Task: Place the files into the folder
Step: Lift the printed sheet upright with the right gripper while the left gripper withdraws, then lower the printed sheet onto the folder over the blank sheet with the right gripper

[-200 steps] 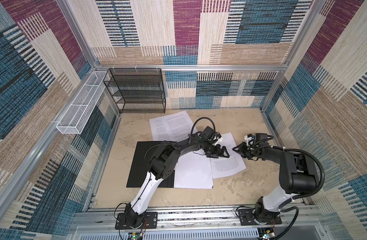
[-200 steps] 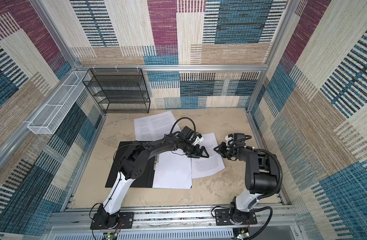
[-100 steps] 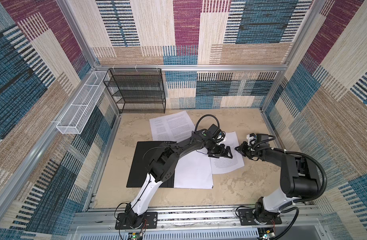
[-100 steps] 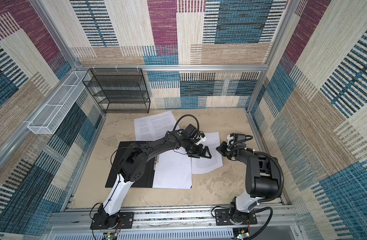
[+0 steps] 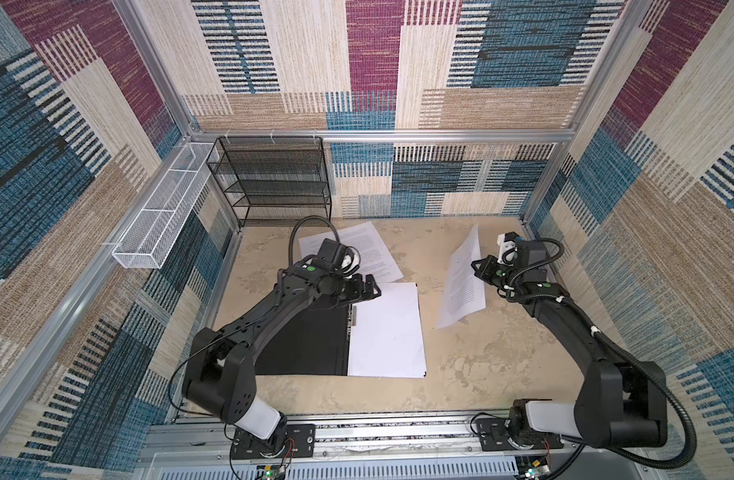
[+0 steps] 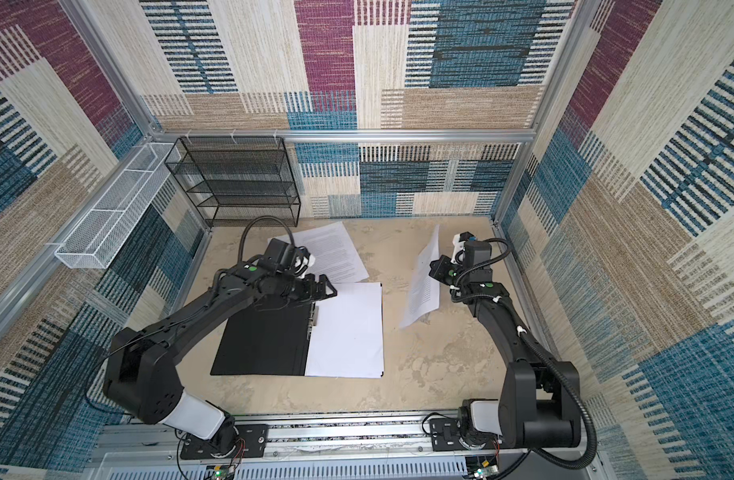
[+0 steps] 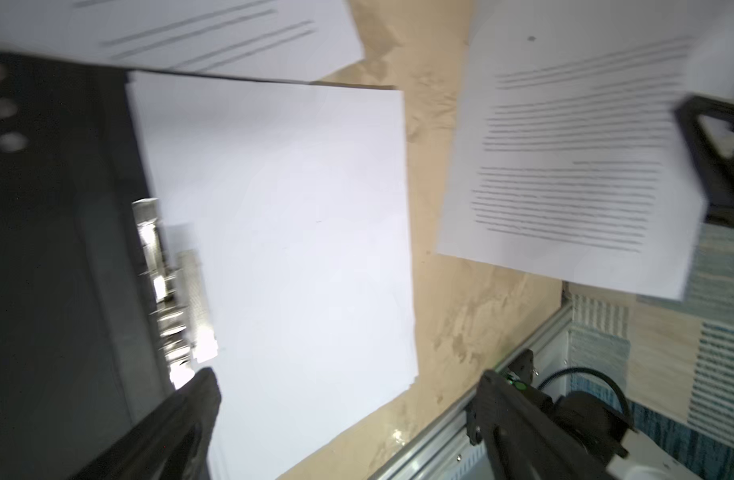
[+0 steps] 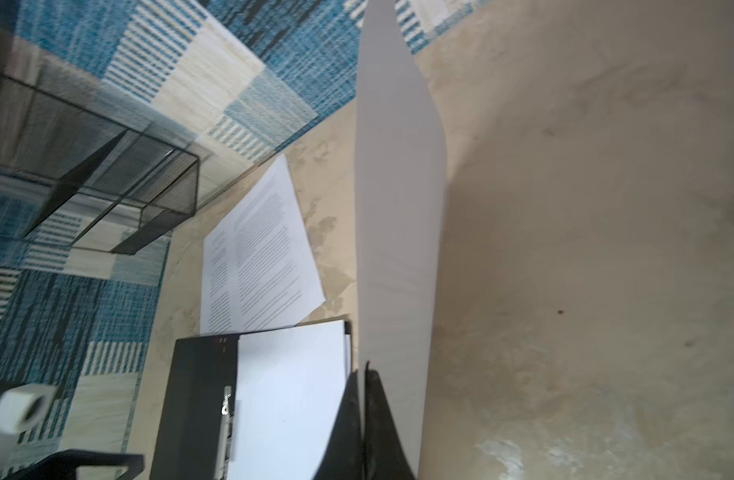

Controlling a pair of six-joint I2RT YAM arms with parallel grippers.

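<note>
The folder [image 5: 303, 340] [image 6: 261, 345] lies open on the table with its black inside up. A stack of white files [image 5: 386, 332] [image 7: 282, 228] rests on its right half, beside the metal spine clip [image 7: 170, 282]. My left gripper [image 5: 367, 289] [image 7: 348, 386] hovers open over the stack's far edge, empty. My right gripper [image 5: 477, 268] [image 8: 363, 374] is shut on one edge of a printed sheet [image 5: 461, 282] [image 8: 398, 208]. That sheet stands almost upright, to the right of the folder. Another printed sheet [image 5: 369, 249] [image 8: 261, 257] lies flat behind the folder.
A black wire rack [image 5: 274, 178] stands at the back left against the wall. A white mesh basket [image 5: 162, 220] hangs on the left rail. Aluminium frame rails [image 5: 398, 419] bound the beige table. Bare tabletop shows between the folder and the right arm.
My right gripper shut on the printed sheet and raised it from flat to nearly upright, off the table. The left gripper drew back left to the folder's far edge.
</note>
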